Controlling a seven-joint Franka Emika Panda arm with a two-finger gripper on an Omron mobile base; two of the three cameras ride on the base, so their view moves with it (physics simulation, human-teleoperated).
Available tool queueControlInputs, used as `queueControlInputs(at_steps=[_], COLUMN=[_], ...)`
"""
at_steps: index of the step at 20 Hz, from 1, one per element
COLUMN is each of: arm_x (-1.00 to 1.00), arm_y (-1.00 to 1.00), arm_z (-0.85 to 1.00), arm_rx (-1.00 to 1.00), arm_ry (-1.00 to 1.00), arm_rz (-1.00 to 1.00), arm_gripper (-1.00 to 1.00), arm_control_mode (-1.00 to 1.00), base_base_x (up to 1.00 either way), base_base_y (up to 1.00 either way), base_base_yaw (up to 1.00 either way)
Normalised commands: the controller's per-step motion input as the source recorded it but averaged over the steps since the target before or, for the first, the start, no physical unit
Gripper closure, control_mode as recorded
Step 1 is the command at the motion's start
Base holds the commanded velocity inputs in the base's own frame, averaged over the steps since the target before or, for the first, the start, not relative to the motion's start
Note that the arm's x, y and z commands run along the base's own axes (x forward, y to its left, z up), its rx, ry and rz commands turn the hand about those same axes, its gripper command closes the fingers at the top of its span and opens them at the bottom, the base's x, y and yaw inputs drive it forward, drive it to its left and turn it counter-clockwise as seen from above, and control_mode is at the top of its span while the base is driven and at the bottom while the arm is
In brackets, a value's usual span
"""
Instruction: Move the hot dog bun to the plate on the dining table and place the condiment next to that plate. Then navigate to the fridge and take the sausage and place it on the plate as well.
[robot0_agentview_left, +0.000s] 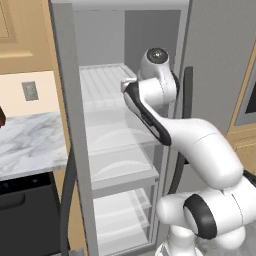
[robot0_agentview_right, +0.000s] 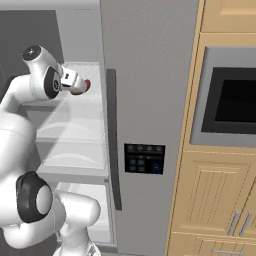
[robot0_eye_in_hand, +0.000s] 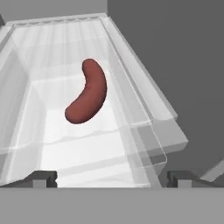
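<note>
A dark red, curved sausage (robot0_eye_in_hand: 87, 94) lies on a clear fridge shelf (robot0_eye_in_hand: 52, 148) inside the open fridge (robot0_agentview_left: 100, 30). My gripper (robot0_eye_in_hand: 112, 178) hovers just in front of it, open, with its fingertips (robot0_eye_in_hand: 41, 177) spread wide and nothing between them. From the right base view, the sausage's end (robot0_agentview_right: 86, 85) peeks out just past my hand on the upper shelf. The hot dog bun, condiment, plate and dining table are out of view.
The shelf has raised clear walls on both sides. The fridge's closed right door (robot0_agentview_right: 150, 100) carries a dark handle (robot0_agentview_right: 112, 135) and a control panel (robot0_agentview_right: 144, 159). A marble counter (robot0_agentview_left: 25, 145) lies to the left and a wall oven (robot0_agentview_right: 232, 100) to the right.
</note>
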Motion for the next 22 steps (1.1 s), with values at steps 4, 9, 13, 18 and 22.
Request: queueControlInputs(at_steps=[4,9,13,18,22], arm_x=[0.67,0.59,0.48,0.42,0.37], arm_y=[0.16,0.02,0.00,0.00,0.00], arm_z=[0.00,-0.01,-0.11,-0.17,-0.24], arm_rx=[0.00,0.00,0.00,0.00,0.01], arm_ry=[0.02,0.08,0.09,0.06,0.01], arm_rz=[-0.12,-0.10,-0.06,-0.04,-0.02], arm_gripper=[-1.00,-1.00,-1.00,-1.00,-1.00], arm_control_mode=[-1.00,-1.00,-1.00,-1.00,-1.00], base_base_x=[0.00,0.00,0.00,0.00,0.00], base_base_y=[0.00,0.00,0.00,0.00,0.00], base_base_yaw=[0.00,0.00,0.00,0.00,0.00])
